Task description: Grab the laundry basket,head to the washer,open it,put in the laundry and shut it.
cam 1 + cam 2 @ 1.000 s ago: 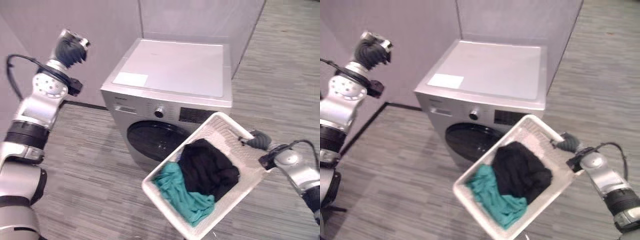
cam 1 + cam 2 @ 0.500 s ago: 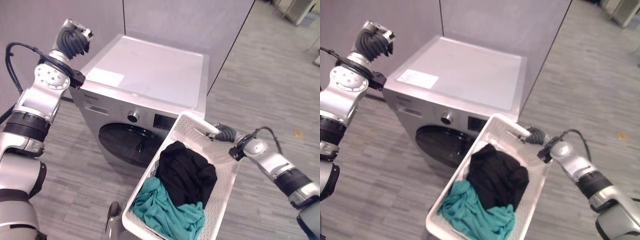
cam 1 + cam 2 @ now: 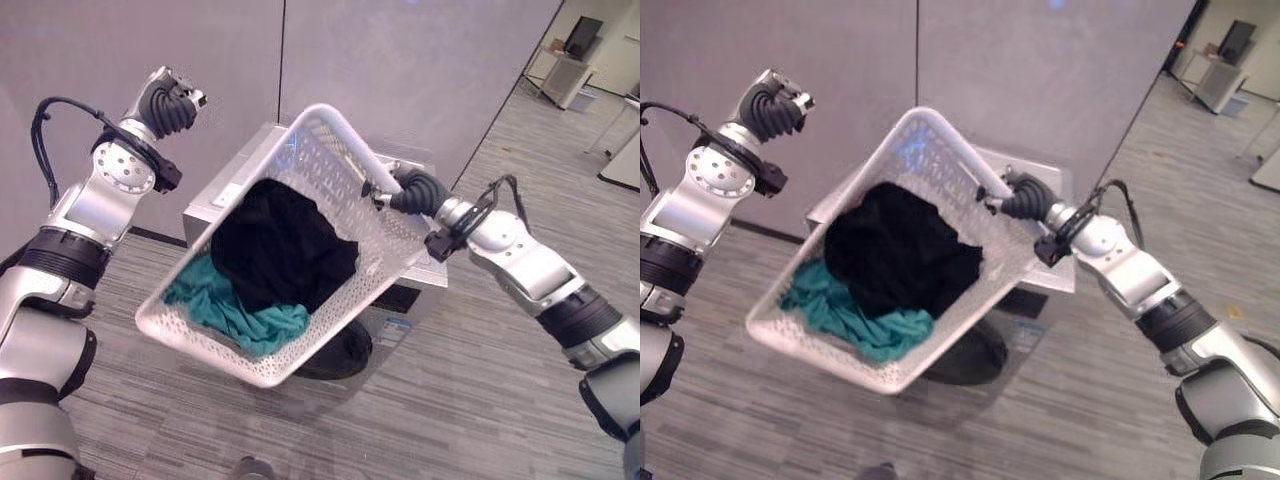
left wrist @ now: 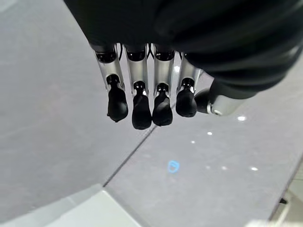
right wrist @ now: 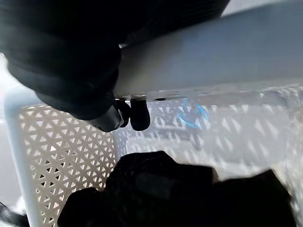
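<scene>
My right hand [image 3: 417, 191] is shut on the end handle of the white laundry basket [image 3: 395, 243] and holds it high, tipped steeply with its open side toward me. A black garment [image 3: 283, 252] and a teal one [image 3: 228, 308] lie against its low end. In the right wrist view the fingers [image 5: 136, 116] curl round the rim above the black cloth. The silver washer [image 3: 404, 303] stands behind the basket, mostly hidden, with its dark round door [image 3: 342, 357] shut. My left hand [image 3: 170, 101] is raised at the upper left, fingers [image 4: 141, 105] relaxed and holding nothing.
Grey partition walls [image 3: 400, 60] stand right behind the washer. Grey plank floor [image 3: 480, 400] spreads to the right and in front. A desk [image 3: 562, 76] stands far back on the right.
My right hand has lifted the basket from low in front of the washer to chest height and tipped it up, covering most of the washer. The camera has also shifted. The left hand stays raised.
</scene>
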Tool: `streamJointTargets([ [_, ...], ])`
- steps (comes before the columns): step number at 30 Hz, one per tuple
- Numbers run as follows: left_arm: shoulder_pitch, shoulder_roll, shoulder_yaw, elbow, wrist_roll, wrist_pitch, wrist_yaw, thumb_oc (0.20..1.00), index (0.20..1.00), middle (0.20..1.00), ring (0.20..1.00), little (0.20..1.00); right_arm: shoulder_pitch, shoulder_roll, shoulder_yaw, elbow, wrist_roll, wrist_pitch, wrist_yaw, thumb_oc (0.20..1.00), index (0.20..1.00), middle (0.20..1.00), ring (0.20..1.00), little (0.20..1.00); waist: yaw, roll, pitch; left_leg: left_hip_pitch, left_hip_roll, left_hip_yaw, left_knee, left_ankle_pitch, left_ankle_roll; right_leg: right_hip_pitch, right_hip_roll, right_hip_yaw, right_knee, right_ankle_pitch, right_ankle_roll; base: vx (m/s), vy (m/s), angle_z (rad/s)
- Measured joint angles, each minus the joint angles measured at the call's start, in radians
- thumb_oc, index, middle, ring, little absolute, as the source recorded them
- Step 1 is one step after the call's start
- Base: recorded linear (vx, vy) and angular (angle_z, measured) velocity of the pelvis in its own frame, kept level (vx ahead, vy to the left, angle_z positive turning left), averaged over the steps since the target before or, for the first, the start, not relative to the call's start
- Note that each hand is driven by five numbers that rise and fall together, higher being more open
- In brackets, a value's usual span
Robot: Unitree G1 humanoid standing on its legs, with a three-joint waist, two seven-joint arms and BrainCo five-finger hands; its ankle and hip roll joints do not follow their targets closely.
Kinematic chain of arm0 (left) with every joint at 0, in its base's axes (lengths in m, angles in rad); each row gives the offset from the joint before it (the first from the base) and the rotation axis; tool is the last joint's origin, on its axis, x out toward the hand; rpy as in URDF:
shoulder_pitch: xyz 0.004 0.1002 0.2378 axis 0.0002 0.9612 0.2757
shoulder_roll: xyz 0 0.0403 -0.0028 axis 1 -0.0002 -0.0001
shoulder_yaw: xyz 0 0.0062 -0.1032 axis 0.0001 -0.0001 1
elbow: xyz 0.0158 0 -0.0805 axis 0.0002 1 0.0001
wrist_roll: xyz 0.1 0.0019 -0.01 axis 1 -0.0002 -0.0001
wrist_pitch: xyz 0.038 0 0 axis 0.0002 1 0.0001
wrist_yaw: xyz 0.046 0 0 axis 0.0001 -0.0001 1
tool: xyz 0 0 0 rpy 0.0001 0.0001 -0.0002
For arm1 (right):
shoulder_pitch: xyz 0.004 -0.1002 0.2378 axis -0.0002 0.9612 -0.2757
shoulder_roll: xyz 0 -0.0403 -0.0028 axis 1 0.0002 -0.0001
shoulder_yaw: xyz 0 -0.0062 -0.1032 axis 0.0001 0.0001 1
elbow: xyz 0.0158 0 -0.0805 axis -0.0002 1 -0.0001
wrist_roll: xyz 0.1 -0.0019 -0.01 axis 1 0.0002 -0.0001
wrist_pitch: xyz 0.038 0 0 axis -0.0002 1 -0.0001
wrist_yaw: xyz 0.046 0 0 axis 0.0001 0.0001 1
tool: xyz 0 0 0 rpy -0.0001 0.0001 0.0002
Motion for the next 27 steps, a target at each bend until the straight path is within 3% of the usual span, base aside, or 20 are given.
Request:
streamJointTargets([
  [2,-0.001,-0.034,-0.005,0.005,0.009,0.002,-0.010,0.200,0.200,0.200,0.200,0.200,-0.067,0.000,0.010,0.071,0.021,-0.004,0.001,0.200,0.200,0.200,0.200,0.200,0.005,-0.002,-0.002,-0.006,-0.002,-0.001,-0.002,0.001,0.000,0.000,0.000,-0.004,-0.011,0.002,0.000,-0.02,0.000,0.09],
  [5,0.001,-0.125,-0.017,0.032,0.004,0.002,-0.011,0.200,0.200,0.200,0.200,0.200,-0.281,0.025,0.149,0.432,0.029,-0.015,0.007,0.200,0.200,0.200,0.200,0.200,0.008,-0.003,-0.003,-0.021,0.000,-0.024,-0.003,0.001,-0.001,-0.001,0.008,-0.009,-0.016,0.000,-0.003,-0.01,-0.008,0.20],
  [7,0.001,-0.129,-0.018,0.036,0.003,0.003,-0.013,0.200,0.200,0.200,0.200,0.200,-0.351,0.051,0.166,0.593,0.013,0.001,0.008,0.200,0.200,0.200,0.200,0.200,0.010,-0.003,-0.003,-0.021,0.003,-0.025,-0.007,0.001,-0.001,-0.002,0.011,-0.009,-0.016,-0.003,-0.006,0.01,-0.005,0.05],
  [11,-0.002,-0.129,0.000,0.049,-0.030,0.012,0.006,0.200,0.200,0.200,0.200,0.200,-0.423,0.112,0.160,0.916,0.003,0.007,0.016,0.200,0.200,0.200,0.200,0.200,0.018,-0.003,-0.003,-0.017,-0.002,-0.029,-0.015,0.001,-0.002,0.002,0.008,-0.012,-0.016,-0.009,-0.007,0.04,-0.004,0.03],
  [13,0.000,-0.144,-0.016,0.061,-0.036,0.019,0.006,0.200,0.200,0.200,0.200,0.200,-0.431,0.127,0.103,1.043,-0.004,0.061,0.016,0.200,0.200,0.200,0.200,0.200,0.035,-0.003,-0.003,-0.021,-0.004,-0.034,-0.019,0.002,-0.003,0.000,0.005,-0.013,-0.016,-0.015,0.001,0.03,-0.011,0.09],
  [17,0.000,-0.180,-0.056,0.075,-0.037,0.029,0.007,0.200,0.200,0.200,0.200,0.200,-0.433,0.125,0.005,1.161,0.008,0.112,-0.037,0.200,0.200,0.200,0.200,0.200,0.043,-0.001,-0.004,-0.059,-0.005,-0.079,-0.006,0.005,-0.006,-0.004,0.013,-0.063,-0.016,-0.021,0.002,0.02,-0.024,0.33],
  [23,-0.003,-0.247,-0.123,0.084,-0.074,0.031,0.011,0.200,0.200,0.200,0.200,0.200,-0.434,0.120,-0.092,1.259,0.052,0.137,-0.132,0.200,0.200,0.200,0.200,0.200,0.074,0.003,-0.001,-0.151,-0.013,-0.167,0.025,0.017,-0.025,-0.031,0.029,-0.151,-0.016,-0.034,-0.008,0.03,-0.018,0.43],
  [27,-0.015,-0.259,-0.132,0.120,-0.080,0.031,0.019,0.200,0.200,0.200,0.200,0.200,-0.419,0.152,-0.108,1.262,0.067,0.144,-0.152,0.200,0.200,0.200,0.200,0.200,0.084,0.008,0.002,-0.158,-0.023,-0.175,0.026,0.019,-0.025,-0.033,0.023,-0.154,-0.016,-0.034,-0.008,0.00,0.016,0.16],
])
